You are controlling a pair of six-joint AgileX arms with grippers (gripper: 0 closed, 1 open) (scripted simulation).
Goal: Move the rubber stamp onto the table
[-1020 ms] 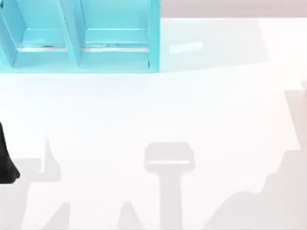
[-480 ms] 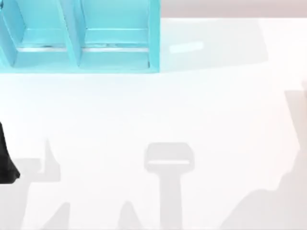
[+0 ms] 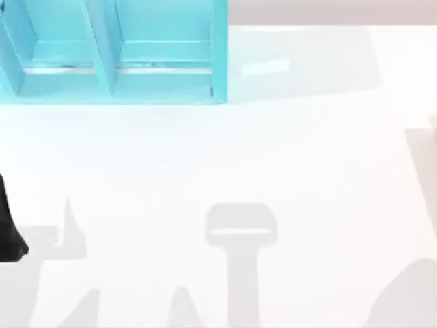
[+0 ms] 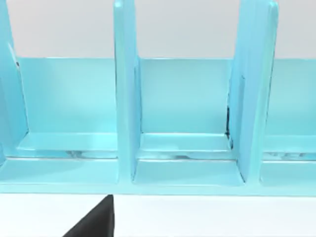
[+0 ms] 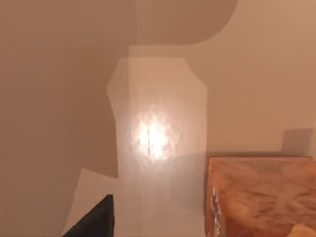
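1. Top view: the teal shelf unit (image 3: 116, 51) is standing at the table's (image 3: 225, 150) far left; the left arm (image 3: 8, 229) is showing at the left edge (dark part only).
2. Left wrist view: the shelf unit's open compartments are facing the camera; a dark end effector finger (image 4: 94, 223) is showing, spread undeterminable.
3. Right wrist view: the rubber stamp (image 5: 261, 195) is sitting clearly apart from a dark finger (image 5: 94, 222); grip undeterminable.

Across the three top views, a change is seen only in the grey shadow (image 3: 410, 297) cast on the counter (image 3: 225, 157) at the lower right corner. It reached leftward toward the middle of the near edge a second ago, was shorter half a second ago, and is now confined to the corner.
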